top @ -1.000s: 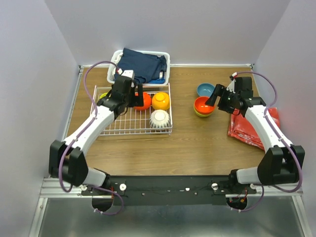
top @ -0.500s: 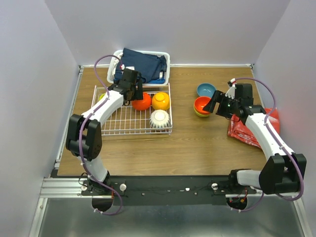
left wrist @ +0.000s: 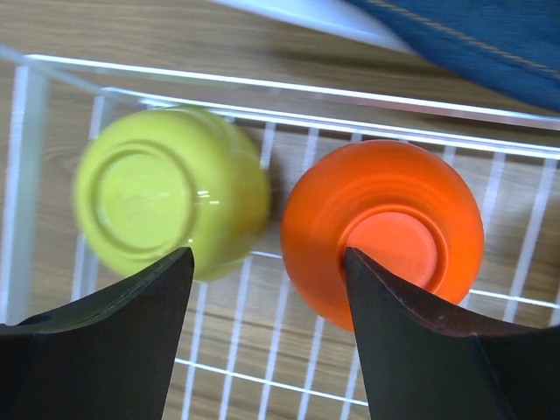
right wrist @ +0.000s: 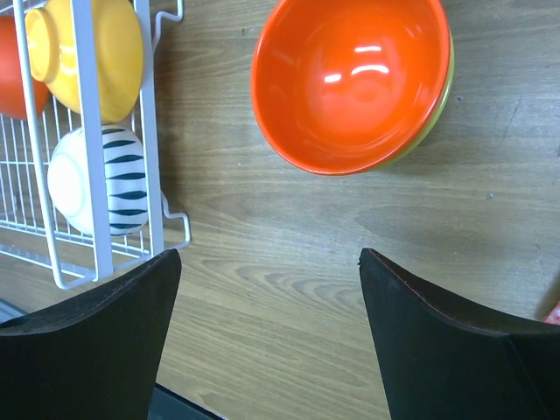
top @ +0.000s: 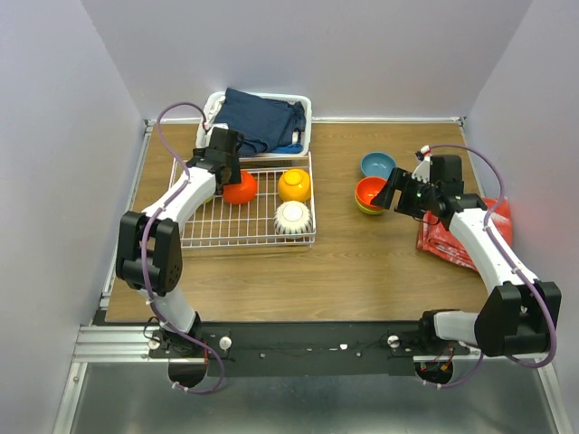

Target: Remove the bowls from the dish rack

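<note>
Rack: the white wire rack (top: 226, 242) sits on the left half of the table (top: 317, 271), with four bowls in it.
Left jaws: I hang over the rack's far left corner, pointing down. My jaws stand partly apart and hold nothing, and the gap between them sits over the seam between two bowls.
Lime bowl: the lime bowl (left wrist: 166, 188) lies bottom up in the rack's far left corner, slightly blurred, just past one finger (left wrist: 114, 350).
Red bowl: the red bowl (left wrist: 385, 223) lies bottom up, just beside the lime bowl. My other finger covers its near edge, and I cannot tell if it touches.
Basket: the basket (top: 306, 113) with blue cloth (top: 258, 117) stands just behind the rack.
Yellow bowl: the yellow bowl (top: 294, 185) lies in the rack's far right corner.
White bowl: the white bowl (top: 292, 217), dark-ribbed, lies in the rack just nearer than the yellow bowl.
Blue bowl: the blue bowl (top: 377, 165) stands upright on the table, right of the rack.
Stack: the stacked red bowl (right wrist: 350, 79) sits upright inside the stacked lime bowl (right wrist: 435, 118), just nearer than the blue bowl.
Right jaws: my jaws are wide and empty, over bare table just beside the stack.
Red cloth: the red cloth (top: 466, 240) lies at the table's right edge.
</note>
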Robot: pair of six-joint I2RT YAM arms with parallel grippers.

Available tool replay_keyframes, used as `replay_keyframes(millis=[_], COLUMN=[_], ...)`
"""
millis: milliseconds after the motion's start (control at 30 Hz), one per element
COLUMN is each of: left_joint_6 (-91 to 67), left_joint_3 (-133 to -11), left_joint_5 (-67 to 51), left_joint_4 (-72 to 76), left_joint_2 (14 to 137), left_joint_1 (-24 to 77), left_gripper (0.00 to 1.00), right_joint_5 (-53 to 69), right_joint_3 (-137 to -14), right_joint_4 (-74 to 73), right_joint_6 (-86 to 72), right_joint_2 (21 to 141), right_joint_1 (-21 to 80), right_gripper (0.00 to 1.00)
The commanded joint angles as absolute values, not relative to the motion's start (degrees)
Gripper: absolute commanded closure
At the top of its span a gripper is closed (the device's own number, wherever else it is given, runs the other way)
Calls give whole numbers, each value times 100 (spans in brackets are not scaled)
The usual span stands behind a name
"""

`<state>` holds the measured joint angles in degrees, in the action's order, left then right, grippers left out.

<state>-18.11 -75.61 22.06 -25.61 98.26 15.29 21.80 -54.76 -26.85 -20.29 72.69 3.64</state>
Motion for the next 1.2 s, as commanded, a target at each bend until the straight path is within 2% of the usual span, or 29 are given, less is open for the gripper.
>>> replay_keyframes(millis=[0, 67, 200, 400, 667, 1167], left_joint_6=[-1355, -1257, -994, -555, 719, 1617], left_joint_3=[-7374, -7418, -7392, -7269, -6891, -7163], left_joint_5=[2961, 2988, 2769, 2356, 2355, 2583], left_joint_4=[-2900, -2900, -2751, -2663, -2619, -2566], left_joint_2=[9651, 9520, 9133, 8667, 8613, 9693], left_joint_1=[1336, 1345, 1397, 1669, 2723, 3322], left_gripper=[22, 21, 11, 5, 4, 9], right_joint_5=[2373, 2373, 2373, 2408, 2487, 2549], right_joint_3=[-5511, -5528, -5528, -5467, -5318, -5273], right_joint_4=[-2558, -2558, -2584, -2549, -2452, -2522], right_joint_6=[-1960, -1960, -1934, -1934, -1951, -1899], right_joint_2=[7374, 7374, 7330, 7277, 7216, 7146], right_joint_1=[369, 360, 369, 369, 360, 360], right_gripper=[10, 10, 10, 10, 10, 10])
